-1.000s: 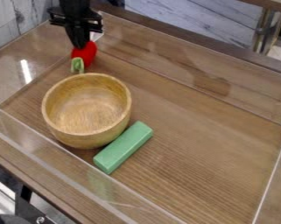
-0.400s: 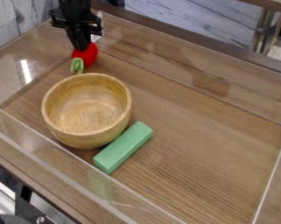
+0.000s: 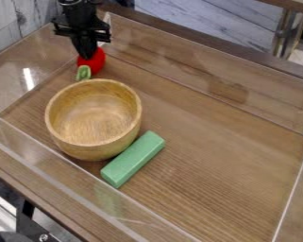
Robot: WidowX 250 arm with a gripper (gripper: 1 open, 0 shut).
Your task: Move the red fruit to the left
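One red fruit sits partly hidden by closed fingers; whether they grip it, I cannot tell. Bowl nearby.

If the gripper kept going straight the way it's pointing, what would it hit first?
Probably the red fruit, right at the tips of the gripper; beyond it, likely the tabletop, though one view leaves depth unclear.

The fruit is red, the bowl tan, the block green (plain, pleasantly minty).
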